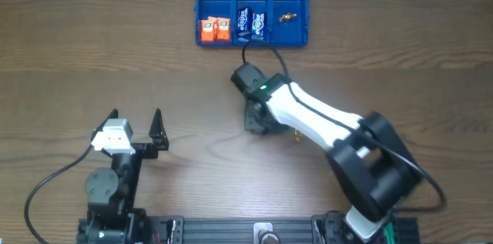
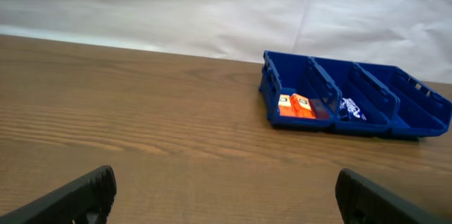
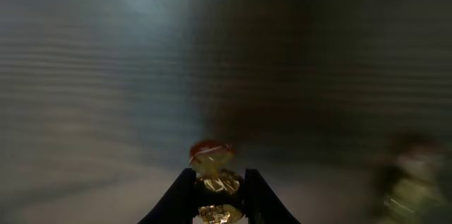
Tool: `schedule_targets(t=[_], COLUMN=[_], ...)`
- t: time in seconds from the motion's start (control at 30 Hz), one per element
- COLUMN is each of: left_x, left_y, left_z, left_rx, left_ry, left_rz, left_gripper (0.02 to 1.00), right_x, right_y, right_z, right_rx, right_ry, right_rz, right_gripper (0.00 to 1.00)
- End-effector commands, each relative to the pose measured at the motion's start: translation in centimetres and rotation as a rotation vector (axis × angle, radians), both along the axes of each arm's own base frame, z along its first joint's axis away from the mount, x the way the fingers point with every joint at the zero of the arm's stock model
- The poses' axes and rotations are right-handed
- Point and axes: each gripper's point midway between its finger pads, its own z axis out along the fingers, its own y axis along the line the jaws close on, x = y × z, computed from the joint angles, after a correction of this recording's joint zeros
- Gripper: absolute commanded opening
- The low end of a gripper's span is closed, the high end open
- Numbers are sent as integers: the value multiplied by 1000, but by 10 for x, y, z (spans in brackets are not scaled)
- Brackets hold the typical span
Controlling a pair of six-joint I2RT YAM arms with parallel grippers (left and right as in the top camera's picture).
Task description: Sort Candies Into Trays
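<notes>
1. Pinching a gold-wrapped candy [image 3: 217, 181], the right gripper [image 1: 257, 119] is clenched on it near the table [image 1: 92, 59] centre.
2. Blue tray [image 1: 306, 13] at 12 o'clock from it: orange candies [image 1: 215, 31] in the left bin, blue candies [image 1: 253, 25] in the middle, a gold piece [image 1: 288, 18] in the right.
3. Left gripper [image 1: 135, 115] at 8 o'clock, fingers spread, holding nothing.
</notes>
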Motion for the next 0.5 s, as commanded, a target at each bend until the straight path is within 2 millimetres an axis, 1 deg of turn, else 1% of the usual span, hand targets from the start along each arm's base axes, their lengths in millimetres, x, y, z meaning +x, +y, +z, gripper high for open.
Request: schedule_targets(t=[0.03, 0.07, 0.1, 0.13, 0.2, 0.23, 0.27, 0.33, 0.4, 0.47, 0.5], left_x=[-1, -1, -1, -1, -1, -1, -1, -1, -1, -1, -1], left_y=[0, 0, 0, 0, 0, 0, 0, 0, 0, 0, 0], left_z=[-16, -16, -16, -16, -16, -16, -16, -16, -16, -16, -16], left_rx=[13, 13, 13, 13, 13, 13, 13, 13, 13, 13, 13], left_ry=[49, 49, 49, 49, 49, 49, 49, 49, 49, 49, 49], left_rz=[-4, -4, -4, -4, -4, -4, -4, -4, -4, -4, -4], left_gripper=[998, 998, 998, 998, 998, 996, 998, 998, 996, 998, 996], right_x=[85, 110, 125, 148, 186, 209, 228, 257, 274, 281, 283], right_y=[-21, -29, -34, -41, -53, -60, -62, -61, -63, -65, -66], right_z=[115, 134, 144, 155, 165, 164, 157, 134, 111, 95, 91], right_rx=[59, 62, 62, 53, 26, 1, -16, -35, -48, -51, -53], right_ry=[-302, -349, -375, -406, -453, -473, -481, -473, -473, -467, -464], right_rz=[0, -2, -5, -12, -29, -39, -33, -28, -34, -42, -44], right_gripper=[187, 187, 187, 189, 202, 220, 220, 224, 253, 297, 305])
